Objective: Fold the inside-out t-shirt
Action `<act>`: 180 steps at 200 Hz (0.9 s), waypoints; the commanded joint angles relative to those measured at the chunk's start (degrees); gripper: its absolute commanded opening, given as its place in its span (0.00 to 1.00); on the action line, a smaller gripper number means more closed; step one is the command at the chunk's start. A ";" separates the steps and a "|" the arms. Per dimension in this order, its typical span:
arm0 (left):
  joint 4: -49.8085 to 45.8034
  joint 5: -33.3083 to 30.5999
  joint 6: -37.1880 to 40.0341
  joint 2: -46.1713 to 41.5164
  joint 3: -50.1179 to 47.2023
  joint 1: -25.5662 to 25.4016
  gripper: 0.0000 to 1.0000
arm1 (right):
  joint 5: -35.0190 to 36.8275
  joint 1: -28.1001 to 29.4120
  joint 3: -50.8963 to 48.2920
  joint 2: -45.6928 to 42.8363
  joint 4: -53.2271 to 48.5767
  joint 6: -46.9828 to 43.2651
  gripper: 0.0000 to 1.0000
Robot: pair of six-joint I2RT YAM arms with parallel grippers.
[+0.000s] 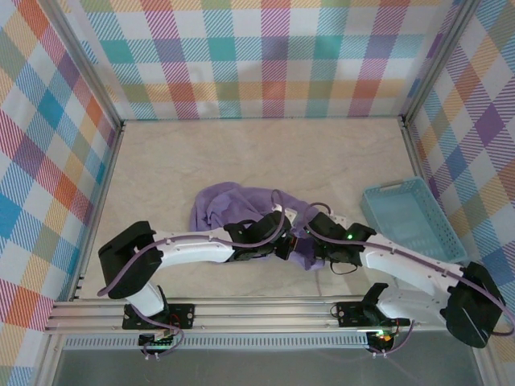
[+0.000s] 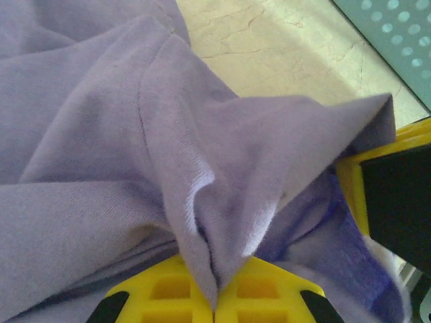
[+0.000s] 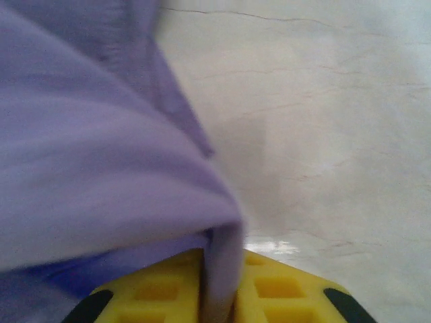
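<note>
Your tabletop (image 1: pixel 241 153) is pale and marbled, with checked walls (image 1: pixel 273 56) on its far, left and right sides. The lavender t-shirt (image 1: pixel 233 205) lies crumpled in a heap about midway between the left and right edges, nearer the near edge than the far one. Its bulk spreads toward the left of the heap, and its near right part runs under the two wrists. The light blue basket (image 1: pixel 410 217) stands at the right edge, well apart from the cloth.

Your left arm (image 1: pixel 193 249) reaches in from the near left and your right arm (image 1: pixel 402 269) from the near right. They meet over the near right part of the heap.

In the left wrist view you see the left tool (image 2: pixel 215 303) clenched on a raised fold of the t-shirt (image 2: pixel 202 168). The cloth is drawn up into a peak and pinched in the seam where the yellow fingers (image 2: pixel 168 289) meet.

In the right wrist view the right tool (image 3: pixel 219 303) is closing on a hanging edge of the t-shirt (image 3: pixel 101 168). A narrow strip of cloth runs down between its yellow fingers (image 3: pixel 276 289), which stand close on either side of it. Bare tabletop (image 3: pixel 323 134) shows beyond.
</note>
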 commanded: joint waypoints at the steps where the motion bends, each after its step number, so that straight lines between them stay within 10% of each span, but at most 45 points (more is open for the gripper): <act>1: -1.95 -0.04 0.73 0.90 0.91 -0.50 0.02 | -5.98 0.48 -0.95 -3.64 5.77 -5.51 0.11; 83: -9.36 -15.24 -1.91 -14.24 -5.69 -5.10 0.39 | -19.97 0.09 -2.10 -7.08 18.73 -12.05 0.00; 180: 5.26 -3.76 -1.58 -19.80 -14.63 -5.55 0.45 | -27.06 -0.03 2.28 -1.13 26.11 -12.22 0.04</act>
